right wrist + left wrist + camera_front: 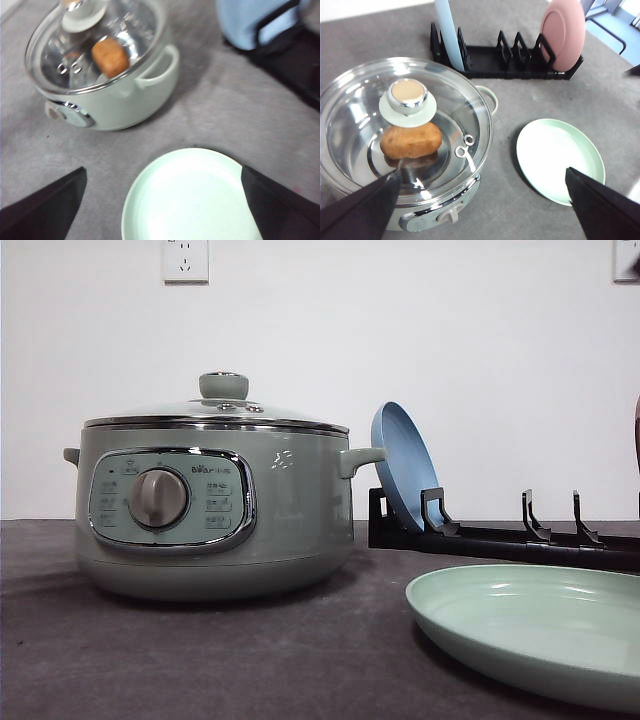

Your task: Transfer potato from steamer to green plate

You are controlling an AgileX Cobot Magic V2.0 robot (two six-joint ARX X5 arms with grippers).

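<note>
One potato (411, 141) lies inside the lidded steamer (210, 510), under the glass lid (405, 130) below the spread left gripper (482, 200), while one green plate (192, 197) sits empty between the right gripper's (162, 202) parted fingers on the grey table (200, 660).

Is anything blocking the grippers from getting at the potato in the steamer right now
Yes. The glass lid sits closed on the steamer, covering the potato. The green plate lies bare beside it.
</note>
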